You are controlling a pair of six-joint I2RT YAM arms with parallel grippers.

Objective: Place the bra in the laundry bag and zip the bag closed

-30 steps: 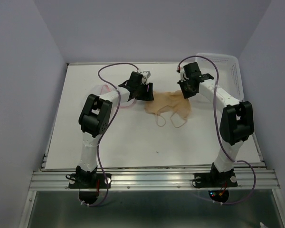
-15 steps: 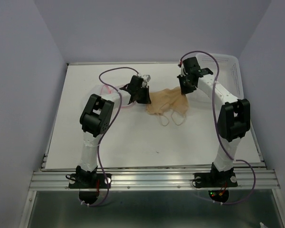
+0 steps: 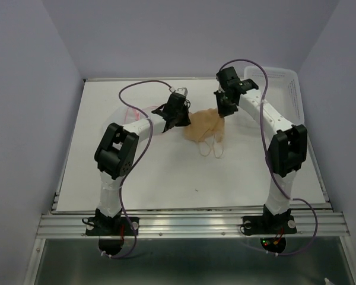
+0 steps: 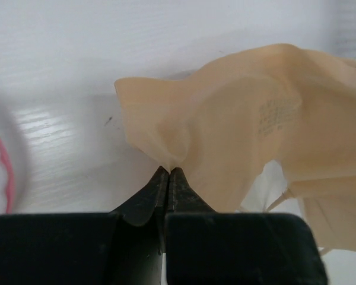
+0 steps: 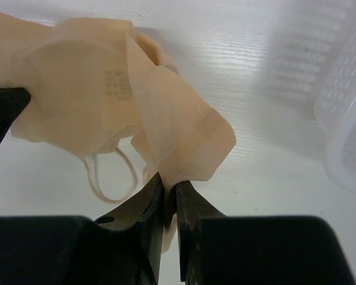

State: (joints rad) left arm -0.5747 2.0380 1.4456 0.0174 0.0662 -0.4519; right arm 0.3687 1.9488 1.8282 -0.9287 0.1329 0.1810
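Note:
The peach-beige bra (image 3: 203,123) hangs bunched between my two grippers above the middle of the table, its pale strap loops (image 3: 211,147) dangling below. On its left edge my left gripper (image 3: 181,116) is shut, the fingertips pinching a fold of the fabric (image 4: 169,171). My right gripper (image 3: 223,109) is shut on the bra's right edge, with cloth pressed between its fingers (image 5: 171,181). The laundry bag (image 3: 128,111) lies flat to the left, mostly hidden under my left arm; its pink trim (image 4: 3,166) shows at the left edge of the left wrist view.
A rigid white perforated basket (image 3: 280,81) stands at the back right corner and also appears at the right of the right wrist view (image 5: 350,113). Purple cables loop over both arms. Walls close in the table on three sides.
My left gripper closed on the bra's left edge. My right gripper moved left and toward the back with its edge, so the bra went from partly lifted to higher and more bunched.

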